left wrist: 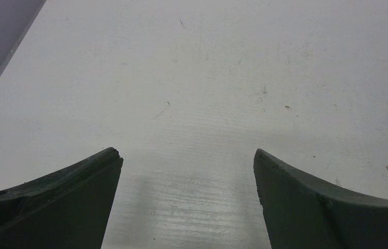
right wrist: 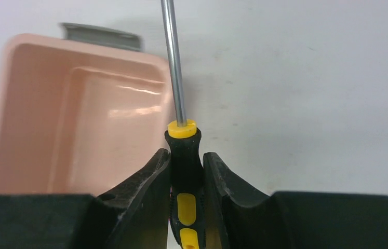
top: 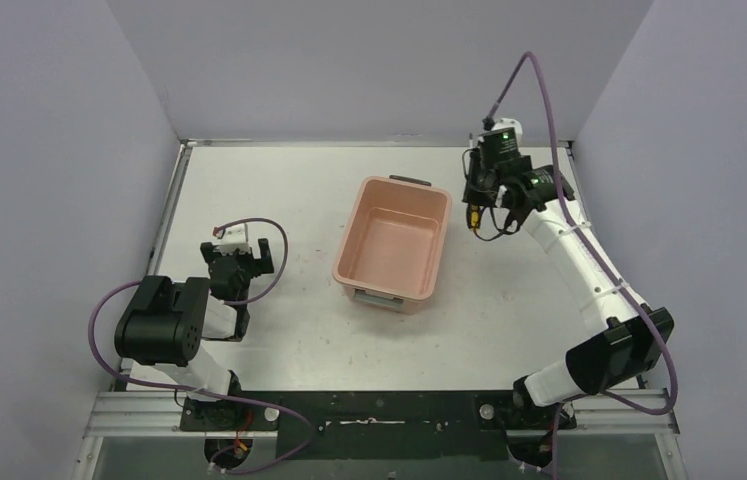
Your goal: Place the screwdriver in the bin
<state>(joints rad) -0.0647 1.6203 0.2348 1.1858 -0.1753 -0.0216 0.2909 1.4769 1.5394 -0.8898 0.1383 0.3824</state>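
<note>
Right claw tight on screwdriver handle beside bin; left claw wide apart, empty.

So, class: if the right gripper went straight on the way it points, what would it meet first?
Likely bare table beside the bin, the held screwdriver touching first; depth is unclear.

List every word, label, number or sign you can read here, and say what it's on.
No readable text anywhere.
Screwdriver: black-and-yellow handle, no marking visible.
Bin: plain pink plastic, no label.
Table: scuffs only.
Left arm and right arm: any print is too small to tell.
</note>
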